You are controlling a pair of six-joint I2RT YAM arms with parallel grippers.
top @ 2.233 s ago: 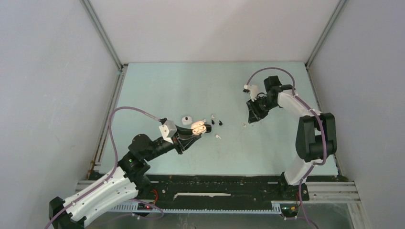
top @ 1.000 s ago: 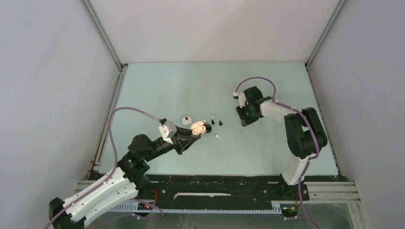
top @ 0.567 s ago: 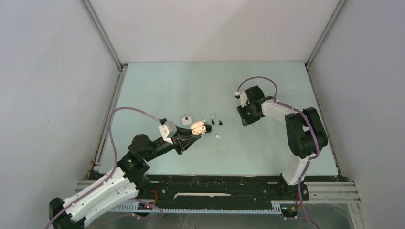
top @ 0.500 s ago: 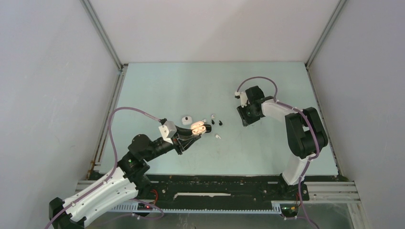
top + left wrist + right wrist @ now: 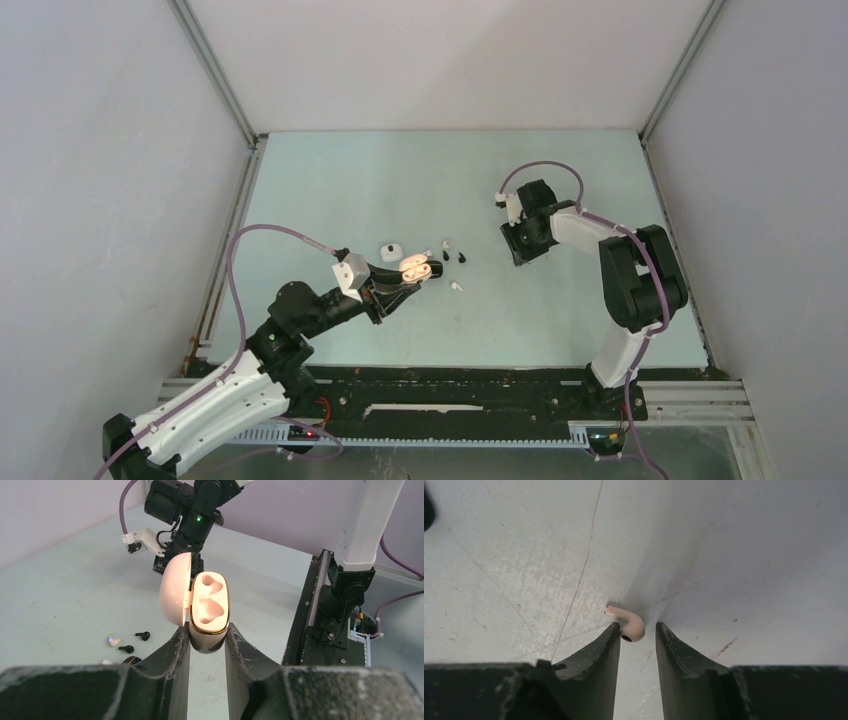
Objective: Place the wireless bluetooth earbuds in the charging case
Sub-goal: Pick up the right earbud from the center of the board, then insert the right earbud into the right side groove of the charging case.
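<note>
My left gripper (image 5: 415, 272) is shut on an open pinkish-white charging case (image 5: 210, 612) with a gold rim. It holds the case upright with the lid swung left and both sockets empty. My right gripper (image 5: 518, 256) is down at the table to the right of the case. In the right wrist view its fingers stand a little apart around a white stemmed earbud (image 5: 632, 628) lying on the table. The bud touches the left finger (image 5: 609, 645), with a gap to the right one. More earbuds lie near the case: two black (image 5: 462, 257) and two white ones (image 5: 456, 287).
A small white case (image 5: 391, 249) lies on the table left of the held case. In the left wrist view two black buds (image 5: 143, 636) and a white bud (image 5: 114, 641) lie to the left. White walls enclose the pale green table (image 5: 400, 180).
My right arm swung left and came down over the white earbud, then shifted slightly right. My left arm and the case have not moved.
</note>
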